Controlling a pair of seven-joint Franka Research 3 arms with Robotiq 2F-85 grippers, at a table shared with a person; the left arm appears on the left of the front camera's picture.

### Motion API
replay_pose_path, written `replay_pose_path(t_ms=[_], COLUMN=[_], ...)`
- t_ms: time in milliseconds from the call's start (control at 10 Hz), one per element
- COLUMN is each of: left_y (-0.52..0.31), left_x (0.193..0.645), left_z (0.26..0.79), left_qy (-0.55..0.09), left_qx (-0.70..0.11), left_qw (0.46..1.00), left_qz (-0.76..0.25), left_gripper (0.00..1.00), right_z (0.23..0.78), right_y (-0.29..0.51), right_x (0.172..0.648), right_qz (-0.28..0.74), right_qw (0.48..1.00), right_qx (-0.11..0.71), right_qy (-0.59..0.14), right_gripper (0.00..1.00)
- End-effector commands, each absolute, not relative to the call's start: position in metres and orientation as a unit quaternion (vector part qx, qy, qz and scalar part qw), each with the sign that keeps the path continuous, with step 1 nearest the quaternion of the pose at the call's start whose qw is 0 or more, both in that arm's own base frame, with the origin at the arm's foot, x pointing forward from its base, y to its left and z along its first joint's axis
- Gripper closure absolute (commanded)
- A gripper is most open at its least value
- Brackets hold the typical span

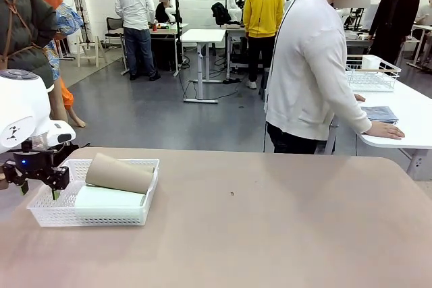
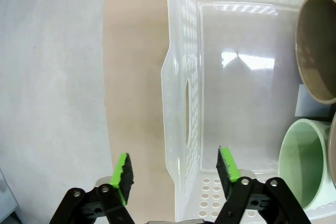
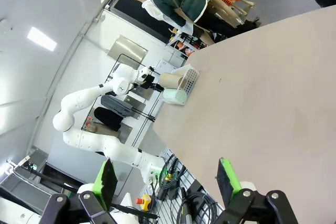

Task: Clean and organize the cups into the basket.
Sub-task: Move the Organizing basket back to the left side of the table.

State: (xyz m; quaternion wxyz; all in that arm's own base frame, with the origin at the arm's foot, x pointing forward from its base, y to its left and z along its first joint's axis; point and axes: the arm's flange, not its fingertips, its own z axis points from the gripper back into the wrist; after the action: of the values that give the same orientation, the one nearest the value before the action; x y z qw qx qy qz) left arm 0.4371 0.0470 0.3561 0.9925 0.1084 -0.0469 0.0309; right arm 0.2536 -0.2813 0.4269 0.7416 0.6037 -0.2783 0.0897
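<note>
Two tan cups and one mint cup (image 1: 108,198) lie sideways along the basket (image 1: 47,214). Left gripper (image 2: 173,169) gapes wide, straddling the basket's end wall; right gripper (image 3: 167,178) wide, empty.

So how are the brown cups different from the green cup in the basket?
The brown cups are tan; the green cup is pale mint. One brown cup rests on top, at the far side, while the green cup lies lower, by the near wall. All are plain, handleless tumblers lying on their sides in the white basket.
</note>
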Motion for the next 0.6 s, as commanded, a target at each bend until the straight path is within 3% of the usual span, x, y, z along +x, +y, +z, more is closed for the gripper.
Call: replay_pose_path(t_ms=[0,500], left_y=[0.052,0.051], left_x=[0.439,0.43], left_z=[0.355,0.371], left_qy=[-0.049,-0.037], left_qx=[0.123,0.1], left_qw=[0.991,0.991], left_qz=[0.028,0.079], left_gripper=[0.0,0.0], right_z=[0.428,0.428], right_y=[-0.28,-0.28], right_x=[0.254,0.254], right_qz=[0.092,0.092], right_qw=[0.74,0.74], right_qx=[0.604,0.604], right_qy=[-0.281,-0.281], right_gripper=[0.0,0.0])
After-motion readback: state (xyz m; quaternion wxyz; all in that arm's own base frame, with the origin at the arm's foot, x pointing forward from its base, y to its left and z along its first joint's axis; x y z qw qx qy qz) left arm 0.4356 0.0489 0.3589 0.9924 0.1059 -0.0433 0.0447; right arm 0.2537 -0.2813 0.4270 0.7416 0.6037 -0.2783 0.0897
